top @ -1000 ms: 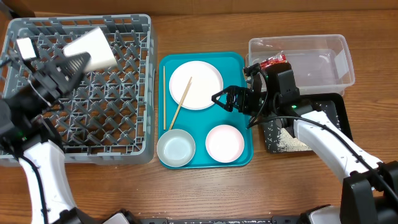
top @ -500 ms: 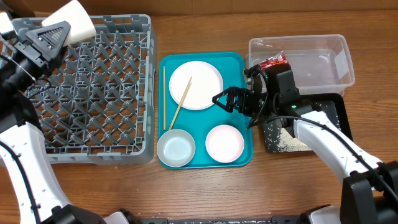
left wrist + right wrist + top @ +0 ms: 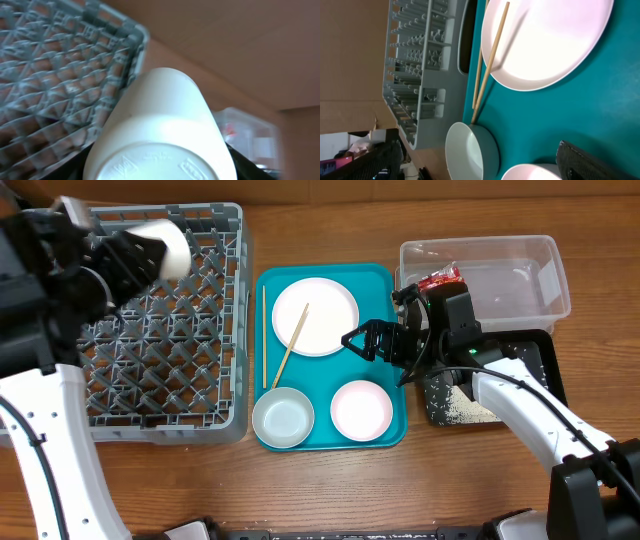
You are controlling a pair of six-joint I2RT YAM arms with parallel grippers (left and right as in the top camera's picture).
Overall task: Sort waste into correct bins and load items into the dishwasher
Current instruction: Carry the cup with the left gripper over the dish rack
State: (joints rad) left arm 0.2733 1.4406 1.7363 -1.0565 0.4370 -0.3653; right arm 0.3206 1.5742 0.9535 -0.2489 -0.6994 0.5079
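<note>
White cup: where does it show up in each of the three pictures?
Overhead: white cup top left, over the far edge of the dish rack.
Left wrist: fills the bottom centre, base towards camera.
Right wrist: not in it.
Shared landmark: the dish rack, in all three.

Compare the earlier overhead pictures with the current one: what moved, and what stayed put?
The left claw, gripping the white cup throughout, swung out toward the dish rack's far-left corner, then back right over its far edge. The right claw, teal tray, plate, bowls and chopstick stayed put.
</note>
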